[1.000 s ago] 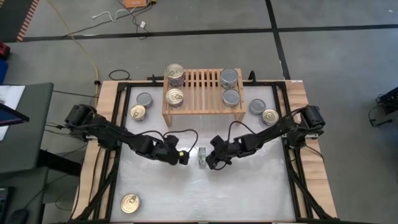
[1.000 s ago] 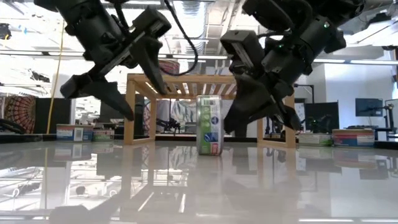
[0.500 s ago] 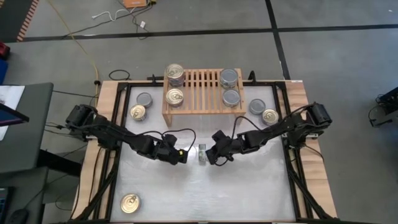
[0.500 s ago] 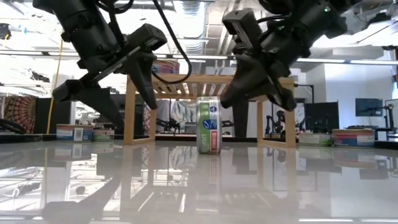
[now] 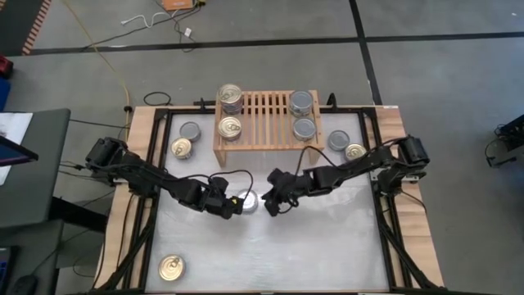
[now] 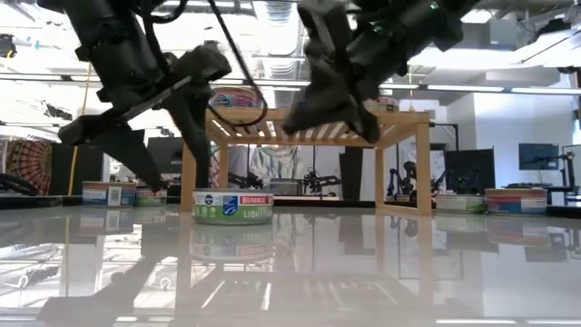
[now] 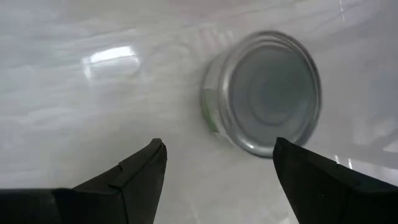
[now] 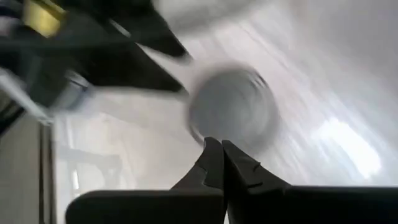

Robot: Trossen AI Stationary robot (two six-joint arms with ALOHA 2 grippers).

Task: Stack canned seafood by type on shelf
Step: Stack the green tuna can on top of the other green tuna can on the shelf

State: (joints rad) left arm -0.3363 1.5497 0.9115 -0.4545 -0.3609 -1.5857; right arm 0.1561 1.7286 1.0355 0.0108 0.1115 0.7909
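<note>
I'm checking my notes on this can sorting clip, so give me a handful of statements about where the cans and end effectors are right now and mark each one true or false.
1. The can in the middle of the table lies flat. True.
2. The left end effector is clamped on that can. False: its fingers stand open, with the can just ahead of them and untouched.
3. The right end effector is shut and holds nothing. True.
4. The shelf carries four cans on top. True: two gold-topped at one end, two silver-topped at the other.
5. No can sits near the table's front edge. False: a gold-topped can lies at the front corner on the left arm's side.
</note>
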